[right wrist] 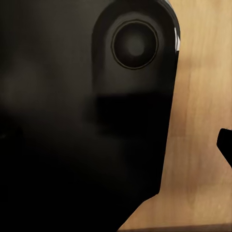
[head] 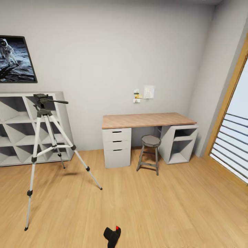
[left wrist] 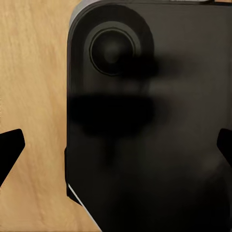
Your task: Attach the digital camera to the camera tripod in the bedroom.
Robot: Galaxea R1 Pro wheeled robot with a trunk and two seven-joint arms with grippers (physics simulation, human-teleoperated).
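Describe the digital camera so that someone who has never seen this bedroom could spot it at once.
Start at the camera tripod standing before the white cube shelf, then look across the bare wood floor toward the near edge of the head view. There lies the digital camera, alone on the planks: small, boxy, matte black, with a bright red button.
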